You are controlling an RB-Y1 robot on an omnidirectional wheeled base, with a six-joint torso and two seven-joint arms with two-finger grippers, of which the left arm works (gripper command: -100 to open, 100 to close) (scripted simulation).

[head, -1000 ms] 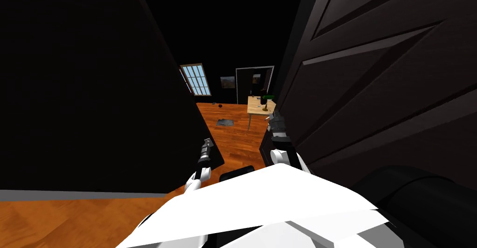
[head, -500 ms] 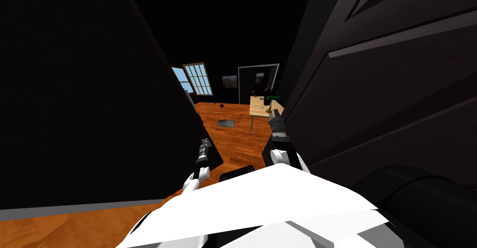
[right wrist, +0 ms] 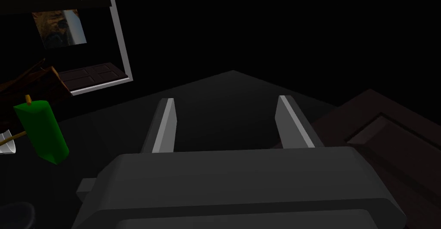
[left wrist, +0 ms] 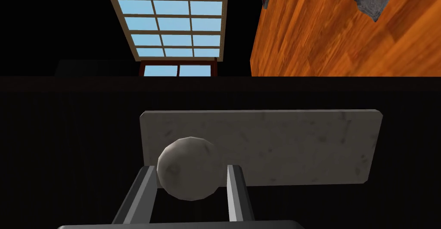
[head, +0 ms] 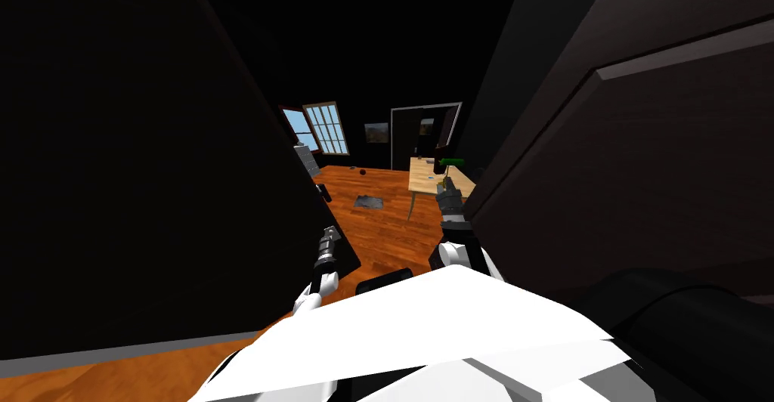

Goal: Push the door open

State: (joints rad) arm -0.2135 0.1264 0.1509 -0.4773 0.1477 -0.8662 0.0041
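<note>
Clamping left gripper (left wrist: pixel 191 168) on sides of grey round knob (left wrist: pixel 186 172), mounted on grey plate (left wrist: pixel 301 149) against dark flat surface | holding right gripper (right wrist: pixel 226 100) fingers apart, empty, just beside edge of dark panelled door (head: pixel 642 156) at right | facing wood floor (head: pixel 382 231)

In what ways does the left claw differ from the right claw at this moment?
The left claw is shut on the round grey door knob; the right claw is open, with nothing between its fingers. The left claw's fingers stand closer together than the right claw's fingers. Both claws have two thin light grey fingers on a dark body.
</note>
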